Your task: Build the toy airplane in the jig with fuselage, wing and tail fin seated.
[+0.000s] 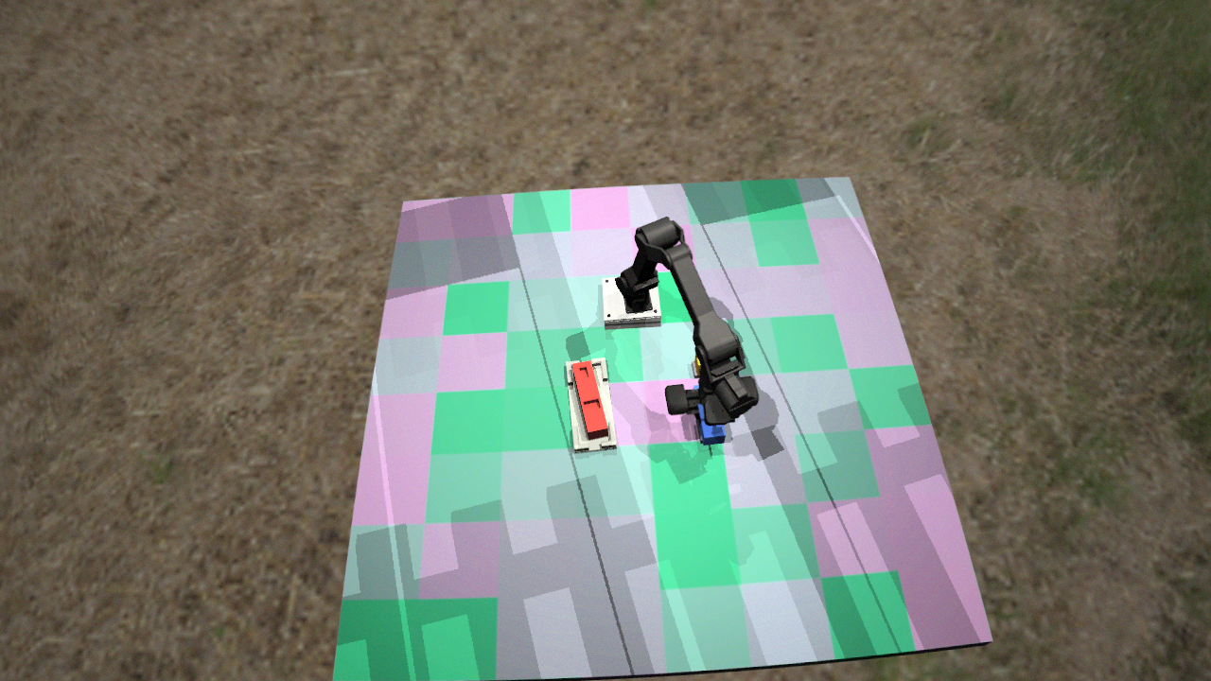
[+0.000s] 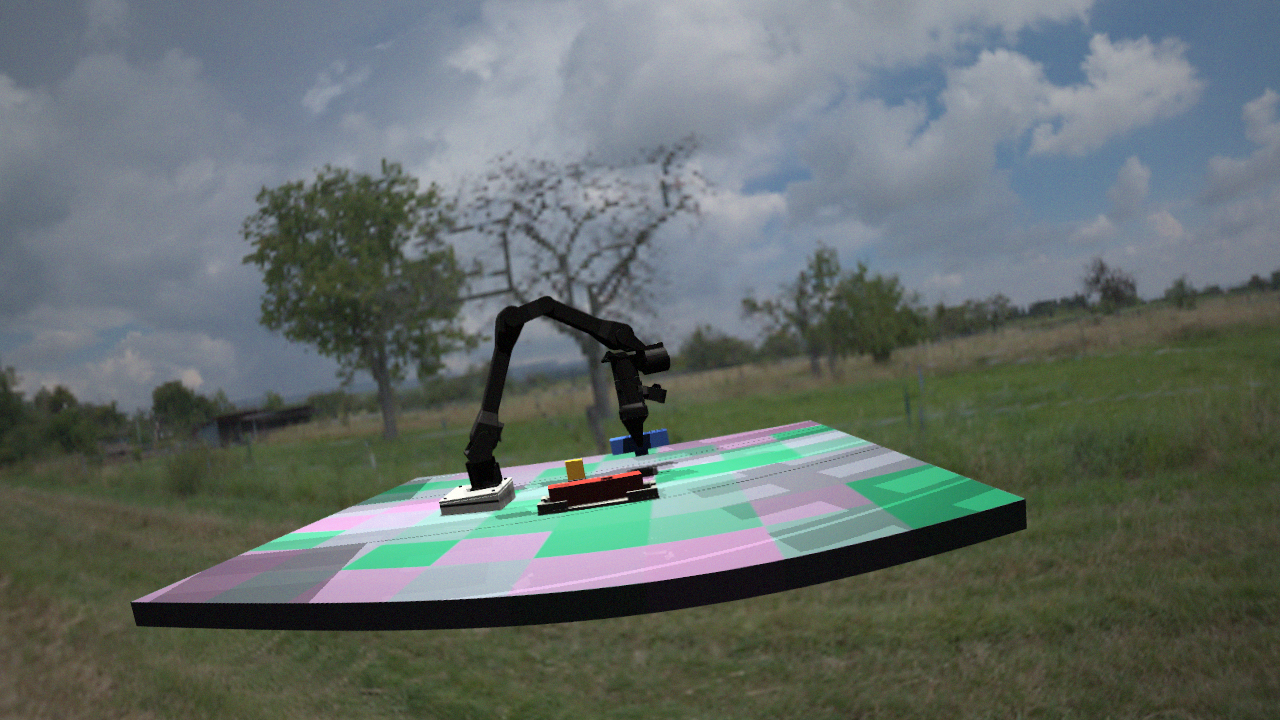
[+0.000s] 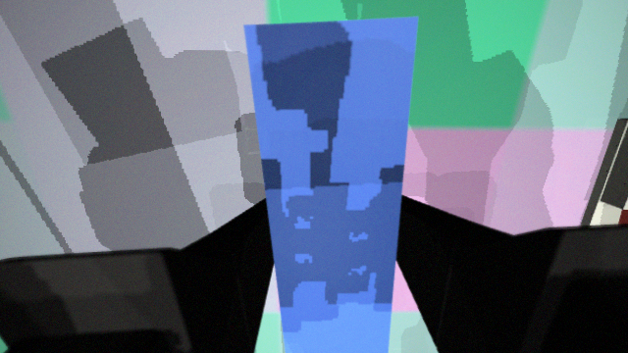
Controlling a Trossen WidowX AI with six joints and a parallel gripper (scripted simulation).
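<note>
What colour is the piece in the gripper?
Blue wing, clearest in the wrist view.

Black jointed arm (image 1: 695, 305), white sq. base plate (image 1: 630, 315), black hand (image 3: 334, 255).

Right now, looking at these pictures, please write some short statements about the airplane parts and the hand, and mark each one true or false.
1. The hand is closed on the blue wing. True.
2. The red fuselage lies in the white cradle. True.
3. The wing already sits on the fuselage. False: it is beside the cradle, apart from it, in the hand.
4. The yellow tail fin is fitted into the fuselage. False: it stands on the table behind it.
</note>
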